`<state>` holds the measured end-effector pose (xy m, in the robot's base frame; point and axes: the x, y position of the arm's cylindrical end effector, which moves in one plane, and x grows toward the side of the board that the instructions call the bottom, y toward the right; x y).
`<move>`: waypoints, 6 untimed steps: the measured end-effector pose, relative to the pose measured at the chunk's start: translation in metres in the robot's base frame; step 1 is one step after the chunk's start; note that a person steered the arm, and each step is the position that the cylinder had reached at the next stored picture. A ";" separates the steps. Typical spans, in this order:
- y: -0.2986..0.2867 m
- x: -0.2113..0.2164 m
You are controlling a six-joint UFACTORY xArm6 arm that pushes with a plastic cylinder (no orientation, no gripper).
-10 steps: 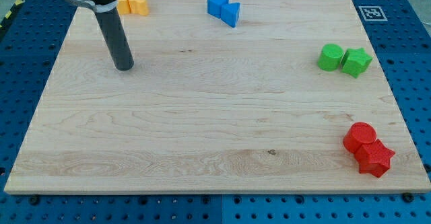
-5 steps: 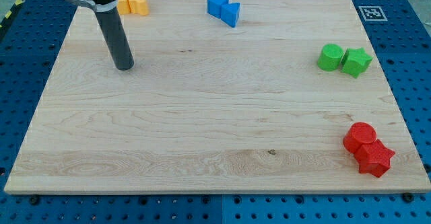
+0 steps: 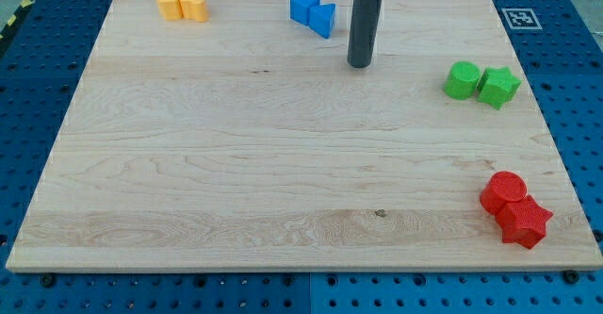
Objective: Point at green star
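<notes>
The green star (image 3: pixel 498 87) lies near the board's right edge, touching a green cylinder (image 3: pixel 463 80) on its left. My tip (image 3: pixel 359 65) rests on the board in the upper middle, well to the left of the green star, with the green cylinder between them. The rod rises straight up out of the view's top.
Two blue blocks (image 3: pixel 313 12) sit just left of the rod at the top. Two orange blocks (image 3: pixel 183 4) lie at the top left. A red cylinder (image 3: pixel 503 190) and a red star (image 3: pixel 525 223) sit at the bottom right. A marker tag (image 3: pixel 519 17) is at the top right corner.
My tip has moved far to the right, from the upper left of the board near the orange blocks to the upper middle beside the blue blocks. No block has moved.
</notes>
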<state>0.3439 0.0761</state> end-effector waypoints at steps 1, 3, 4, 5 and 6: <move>0.011 -0.004; 0.103 -0.015; 0.166 -0.013; 0.209 0.016; 0.211 0.041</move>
